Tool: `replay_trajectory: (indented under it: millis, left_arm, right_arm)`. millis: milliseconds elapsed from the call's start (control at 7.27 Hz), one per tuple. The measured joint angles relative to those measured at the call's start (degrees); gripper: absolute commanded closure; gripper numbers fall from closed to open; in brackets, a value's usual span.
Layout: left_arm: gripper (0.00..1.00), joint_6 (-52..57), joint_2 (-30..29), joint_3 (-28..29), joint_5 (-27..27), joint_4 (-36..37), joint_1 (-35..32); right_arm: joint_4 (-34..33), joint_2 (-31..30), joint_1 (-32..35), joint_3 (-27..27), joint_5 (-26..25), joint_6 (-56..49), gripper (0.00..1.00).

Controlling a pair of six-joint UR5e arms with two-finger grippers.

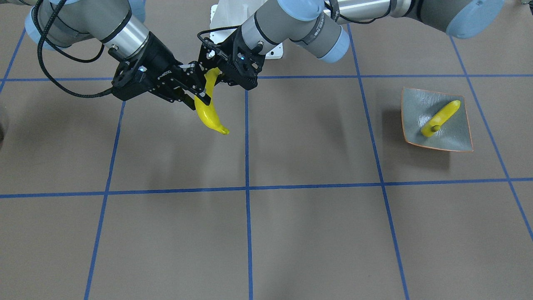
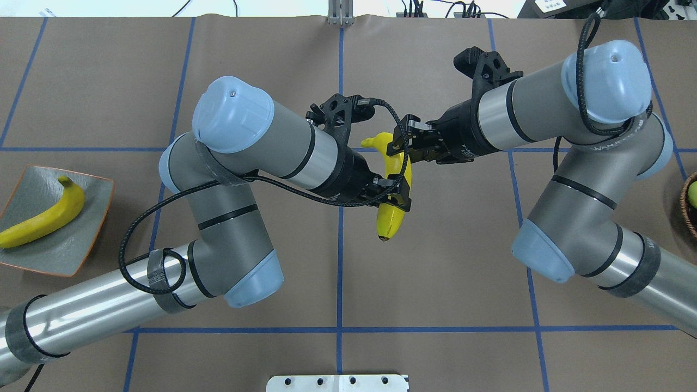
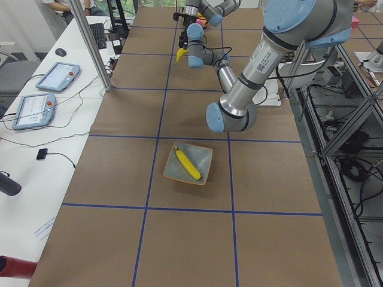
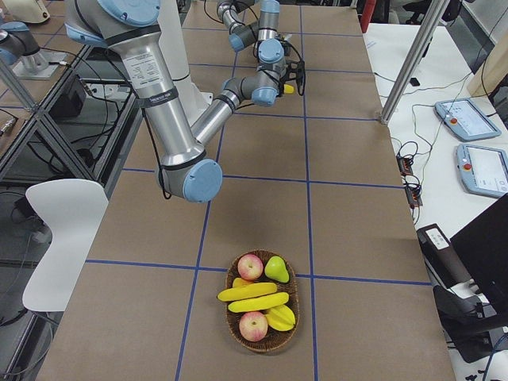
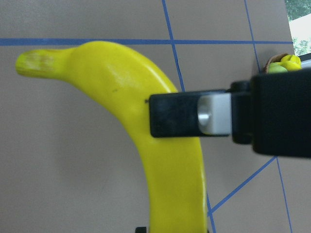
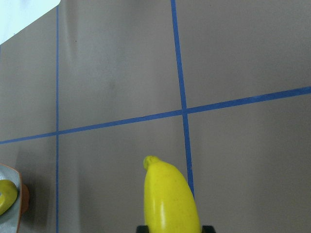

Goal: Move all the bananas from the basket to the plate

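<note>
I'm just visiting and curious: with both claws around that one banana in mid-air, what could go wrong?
The left claw and right claw both seem to grip the banana well above the table. If one releases too early, or both pull, it may slip and drop. Being curved and glossy, it might also twist in the grip.

Bright even light; soft shadows on table (image 1: 291,233); L wrist cam banana (image 5: 165,160) slightly blurred.

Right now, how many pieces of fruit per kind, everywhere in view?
Bananas: 4 (held banana, plate banana, 2 basket bananas)
apples: 2
green pear: 1
yellow fruit, kind unclear: 2
Total: 9 visible
</note>
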Motion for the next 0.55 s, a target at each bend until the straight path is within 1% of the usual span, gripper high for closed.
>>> replay_trajectory:
  millis: [275, 413, 550]
  left_arm:
    - [1.0, -0.84, 0.32, -0.34, -0.03, 0.13, -0.09]
    - [1.0, -2.03, 1.39, -1.3, -0.11, 0.43, -0.29]
    - [1.0, -2.71, 4.16, -3.19, -0.28, 0.66, -0.83]
  right_arm:
    - [2.69, -0.91, -0.18, 0.05, 0.26, 0.38, 0.0]
    - [3.21, -2.1, -0.04, 0.79, 0.15, 0.45, 0.0]
    - [3.43, -4.01, 0.42, 1.82, -0.05, 0.36, 0.0]
